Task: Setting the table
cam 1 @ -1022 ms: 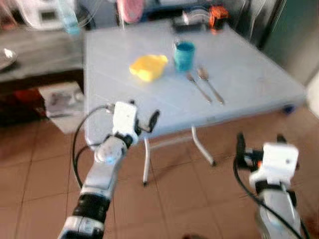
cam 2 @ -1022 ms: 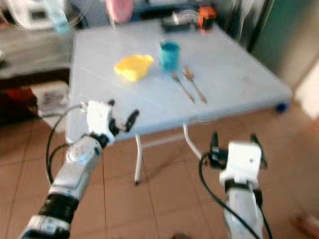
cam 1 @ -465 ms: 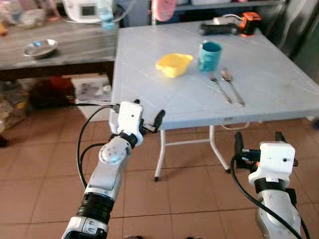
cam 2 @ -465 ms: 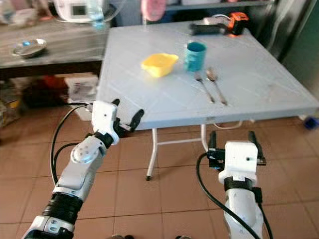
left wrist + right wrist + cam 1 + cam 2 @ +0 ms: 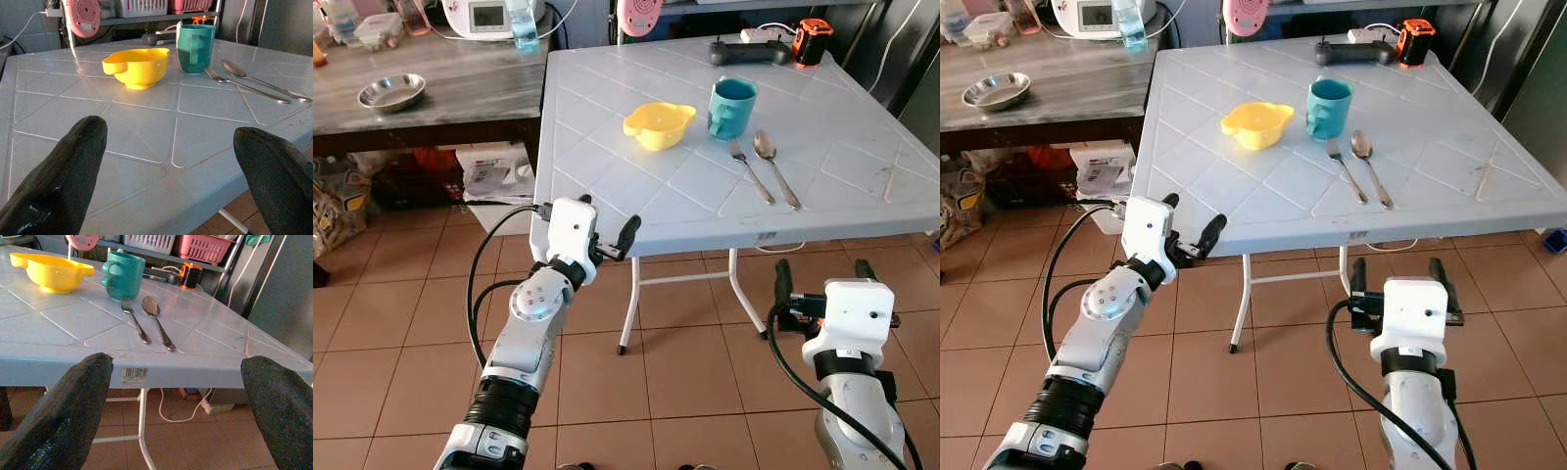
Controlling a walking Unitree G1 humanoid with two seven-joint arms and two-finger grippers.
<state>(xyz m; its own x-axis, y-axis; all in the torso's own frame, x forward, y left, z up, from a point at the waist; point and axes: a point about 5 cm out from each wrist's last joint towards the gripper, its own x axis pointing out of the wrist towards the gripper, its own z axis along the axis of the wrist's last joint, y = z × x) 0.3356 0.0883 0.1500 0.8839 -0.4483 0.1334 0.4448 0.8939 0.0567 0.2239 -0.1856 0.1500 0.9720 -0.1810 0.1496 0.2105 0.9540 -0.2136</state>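
Fingers spread wide on both grippers, holding nothing: left gripper (image 5: 607,235) mid-frame at the table (image 5: 607,186) edge, right gripper (image 5: 822,279) lower right, below it. Prob. poised to reach. Table fills upper centre; yellow bowl (image 5: 658,123), teal mug (image 5: 731,106), then fork (image 5: 750,169) & spoon (image 5: 774,165) laid side by side, looks like one place setting.
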